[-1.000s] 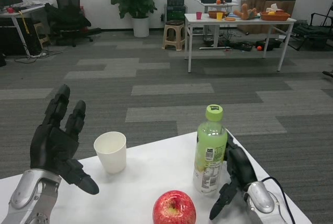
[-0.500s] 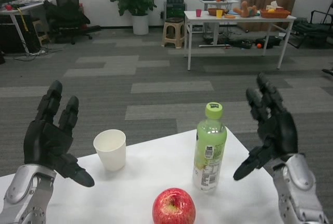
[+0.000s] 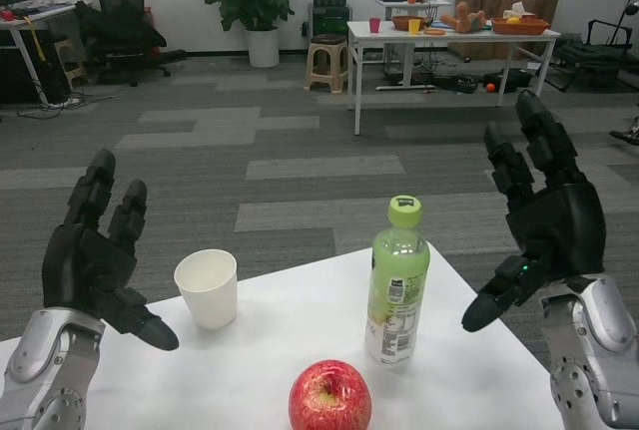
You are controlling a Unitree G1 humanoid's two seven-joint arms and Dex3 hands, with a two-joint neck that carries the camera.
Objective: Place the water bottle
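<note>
On my far left I see the left hand (image 3: pixel 92 260) raised over the desk (image 3: pixel 250 360) edge, fingers (image 3: pixel 100 186) spread and holding nothing. Next comes a white paper cup (image 3: pixel 207 288), upright. A red apple (image 3: pixel 329 397) sits at the near edge. The water bottle (image 3: pixel 397 285) stands upright just behind it, capped, touched by neither hand. The right hand (image 3: pixel 544 220) is lifted beside it, fingers spread, empty

Grey carpet (image 3: pixel 300 141), far table (image 3: pixel 449 36)
</note>
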